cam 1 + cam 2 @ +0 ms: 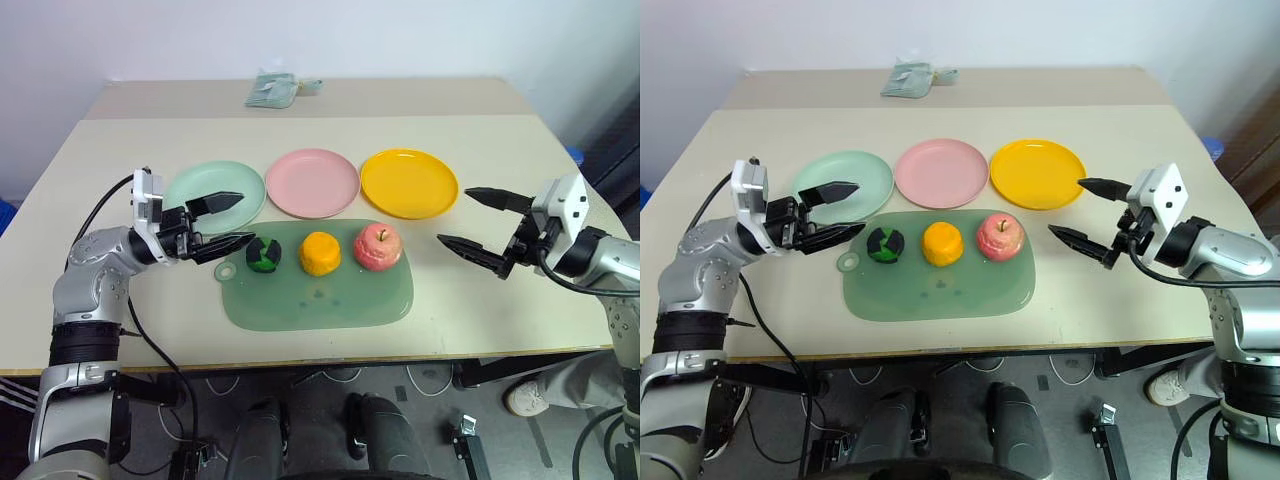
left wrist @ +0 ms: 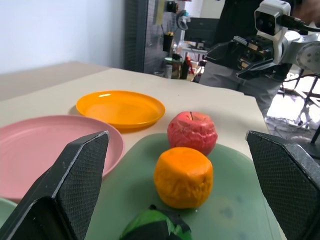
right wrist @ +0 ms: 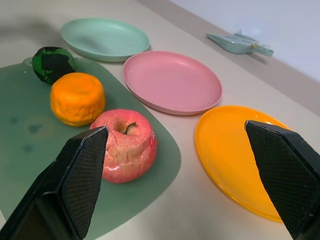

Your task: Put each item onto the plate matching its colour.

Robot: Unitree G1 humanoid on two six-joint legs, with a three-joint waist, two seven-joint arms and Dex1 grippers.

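Three toy foods sit in a row on a pale green cutting mat [image 1: 330, 300]: a dark green-and-black round one [image 1: 264, 254], an orange fruit [image 1: 320, 253] and a pinkish-red apple [image 1: 377, 246]. Behind the mat stand a mint green plate [image 1: 200, 186], a pink plate [image 1: 312, 182] and a yellow plate [image 1: 409, 183], all bare. My left gripper [image 1: 232, 222] is open, hovering just left of the green item and over the green plate's near edge. My right gripper [image 1: 464, 220] is open too, right of the apple, pointing toward it.
A crumpled pale green cloth [image 1: 276, 89] lies at the table's far edge. The table's front edge [image 1: 300, 360] runs just below the mat. Bare tabletop lies to both sides of the mat and behind the plates.
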